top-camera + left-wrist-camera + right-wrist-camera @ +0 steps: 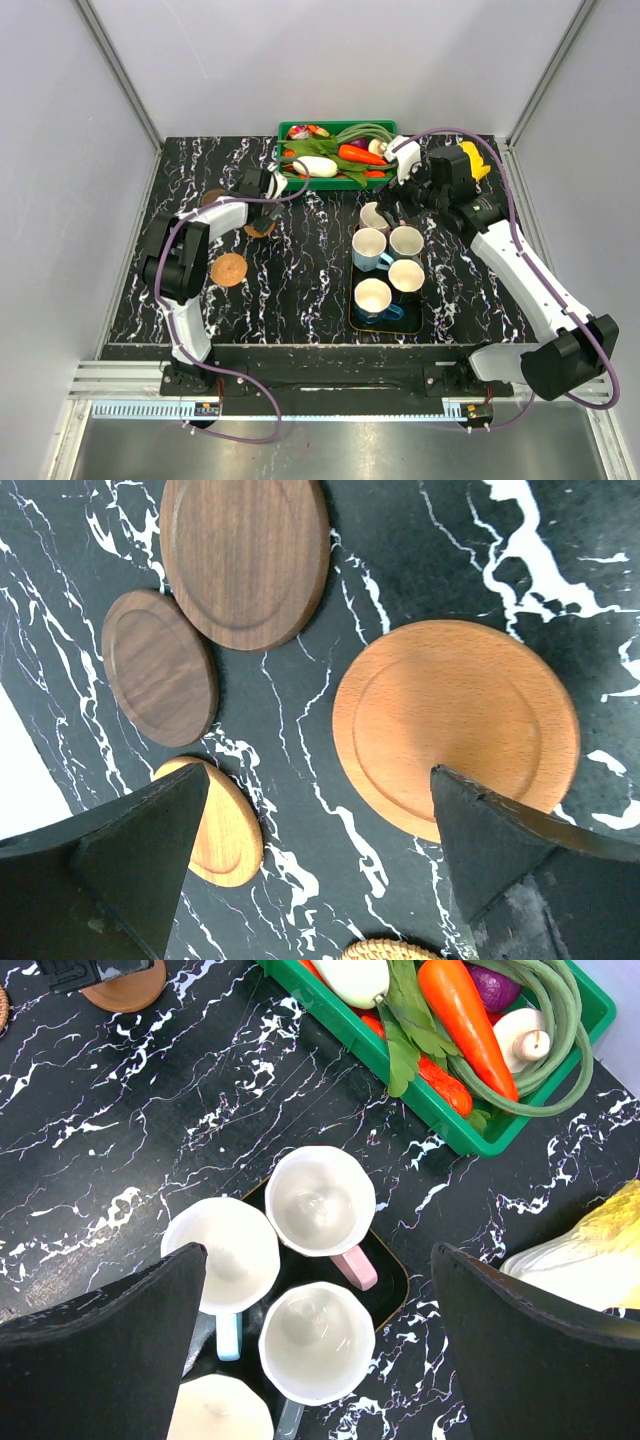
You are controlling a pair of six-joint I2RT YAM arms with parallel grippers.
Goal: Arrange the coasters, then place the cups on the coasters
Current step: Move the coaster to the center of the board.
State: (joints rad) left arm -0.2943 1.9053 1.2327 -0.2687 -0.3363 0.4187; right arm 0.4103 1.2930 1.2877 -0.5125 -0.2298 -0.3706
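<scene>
Several wooden coasters lie loose at the back left of the table: two dark brown ones (pixel 245 560) (pixel 160 667), a large orange one (pixel 455 725) and a paler one (pixel 225 830) half under a finger. My left gripper (pixel 320 780) hangs open above them, holding nothing; from above it (pixel 265 208) sits over an orange coaster. Several cups stand on a black tray (pixel 352 322). My right gripper (pixel 320 1250) is open over them, above the pink-handled cup (pixel 320 1200), the blue-handled cup (pixel 225 1255) and the grey-handled cup (pixel 317 1343).
A woven round mat (pixel 230 269) lies in front of the coasters. A green crate of vegetables (pixel 340 155) stands at the back centre. A yellow-white cabbage-like item (pixel 590 1250) lies right of the cups. Grey walls close in both sides.
</scene>
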